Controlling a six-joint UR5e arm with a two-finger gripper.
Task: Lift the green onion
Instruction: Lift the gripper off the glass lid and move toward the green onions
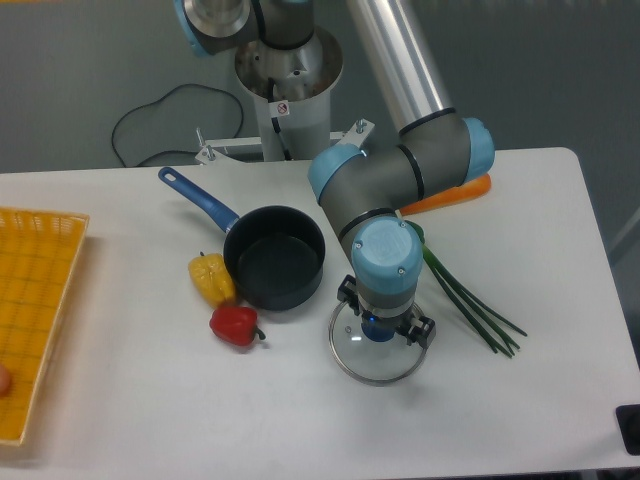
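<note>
Overhead, a grey UR5e arm with pale-blue joint caps (400, 170) reaches across a white bench (130, 400), its wrist pointing straight down so that the blue end cap hides most of the gripper (385, 330). Whether the jaws stand apart or together cannot be told from this angle; only black side pieces show beneath the wrist. The tool hangs over a round glass pot lid with a metal rim (375, 368), which lies flat on the bench.

Just to the right, the green onion (470, 298), a bunch of long, thin dark-green stalks, lies untouched on the bench, running diagonally from beside the arm's wrist down to fanned tips toward the right. Its upper end is hidden behind the arm. Beyond it, an orange carrot (450, 196) shows partly from behind the elbow joint.

Left of the lid sits a dark, empty saucepan with a blue handle (275, 258). A yellow bell pepper (211, 278) touches the pan's left side, and a red bell pepper (234, 325) lies just below it. A yellow woven tray (35, 300) occupies the bench's left edge. A small round red-and-white sticker (282, 108) marks the arm's base column, its writing too small to read.
</note>
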